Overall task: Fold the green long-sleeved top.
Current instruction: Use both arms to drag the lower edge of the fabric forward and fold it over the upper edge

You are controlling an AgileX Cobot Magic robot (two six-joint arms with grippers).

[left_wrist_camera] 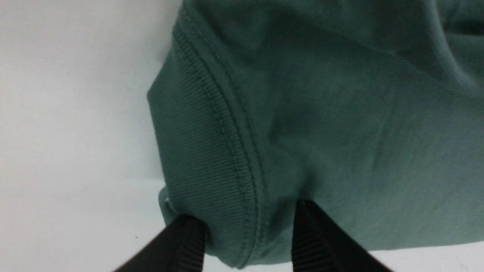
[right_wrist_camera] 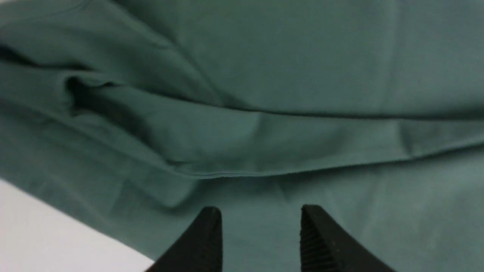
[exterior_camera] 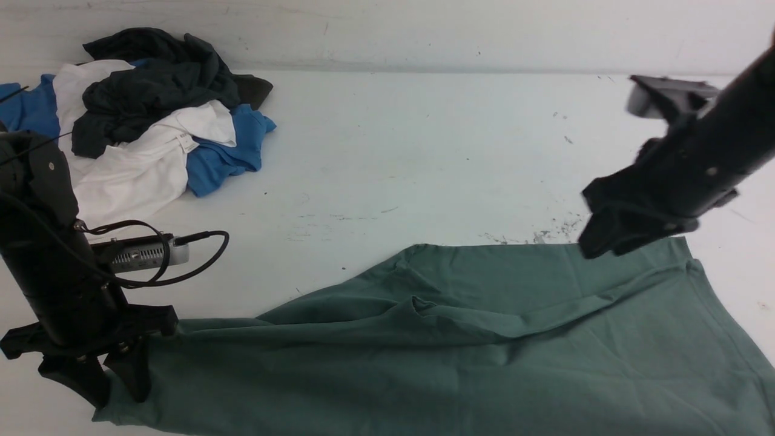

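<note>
The green long-sleeved top point(exterior_camera: 484, 339) lies rumpled across the near part of the white table point(exterior_camera: 424, 151), with a long fold running through its middle. At its left end, my left gripper point(exterior_camera: 118, 396) stands low over a ribbed band point(left_wrist_camera: 193, 151). In the left wrist view the left gripper point(left_wrist_camera: 249, 223) is open, its fingers either side of the band's seam and not pinching it. My right gripper point(exterior_camera: 596, 245) hovers over the top, on the near side of the long fold. The right wrist view shows it point(right_wrist_camera: 261, 211) open above flat green cloth point(right_wrist_camera: 264, 75), holding nothing.
A heap of clothes point(exterior_camera: 151, 121), dark charcoal, white and blue, sits at the table's back left. The wall runs along the table's far edge. The green cloth runs off the bottom and right of the front view.
</note>
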